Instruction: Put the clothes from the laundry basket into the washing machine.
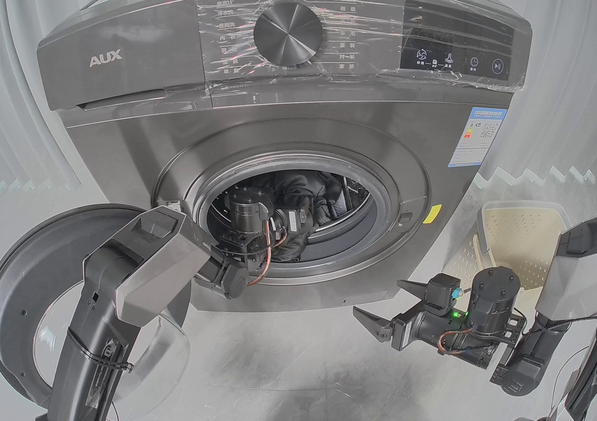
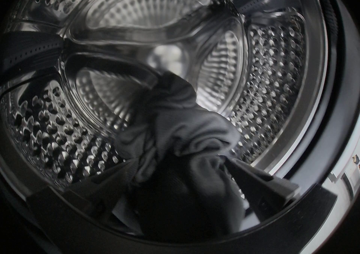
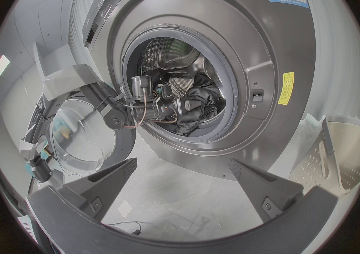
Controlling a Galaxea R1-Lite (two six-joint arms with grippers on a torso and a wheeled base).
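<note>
While the left pincer (image 2: 175, 176) sits inside the washing machine (image 1: 155, 149) drum, fingers (image 2: 262, 189) spread wide either side of a dark garment (image 2: 180, 123) slumped at the bottom, the right pincer (image 1: 379, 297) hangs open and empty near the laundry basket (image 1: 528, 236) — soft, light cloth, probably best pinched at a raised fold.

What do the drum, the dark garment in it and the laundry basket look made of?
Drum: polished steel, likely stainless; mirror reflections, punched holes. Dark garment: soft thin fabric, matte with slight sheen; fibre unclear. Laundry basket: cream moulded plastic, probably; matte perforated wall.
</note>
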